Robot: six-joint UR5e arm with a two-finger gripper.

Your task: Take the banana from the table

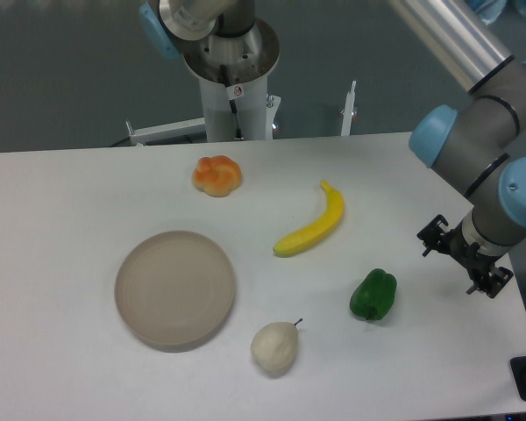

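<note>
Here, the smooth yellow curved banana (312,224) lay on the flat white table (61,202); the black two-finger gripper (464,259) hovered well apart, its fingers wide open.

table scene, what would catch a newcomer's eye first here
The bright yellow banana lying alone near the middle of the white table stands out first. Next comes the big grey arm with blue joints at the right edge, its gripper hanging off to the banana's right, near the green pepper. A round beige plate fills the left front.
</note>
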